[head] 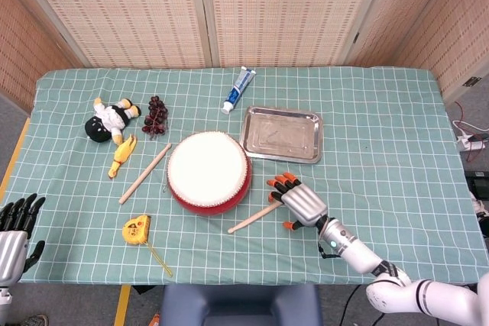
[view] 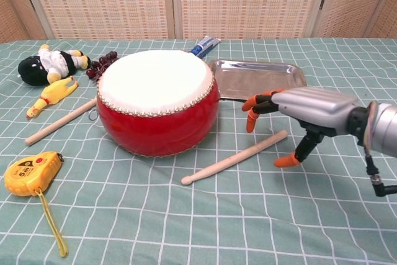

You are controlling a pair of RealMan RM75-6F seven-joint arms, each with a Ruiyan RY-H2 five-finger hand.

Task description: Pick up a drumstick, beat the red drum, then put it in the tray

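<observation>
The red drum [head: 208, 172] [view: 158, 100] with its white skin stands mid-table. One wooden drumstick [head: 252, 215] [view: 234, 157] lies just right of it, a second drumstick [head: 144, 174] [view: 60, 121] lies to its left. The metal tray [head: 281, 134] [view: 260, 81] sits behind the drum on the right, with nothing in it. My right hand [head: 299, 201] [view: 304, 113] hovers over the far end of the right drumstick, fingers spread, holding nothing. My left hand [head: 14, 230] shows only at the lower left edge of the head view, fingers apart and holding nothing.
A yellow tape measure [head: 137, 230] [view: 28, 172] lies front left. A rubber chicken [head: 121, 156], a plush doll [head: 108, 119] and dark grapes [head: 156, 115] lie left of the drum, a toothpaste tube [head: 238, 90] behind it.
</observation>
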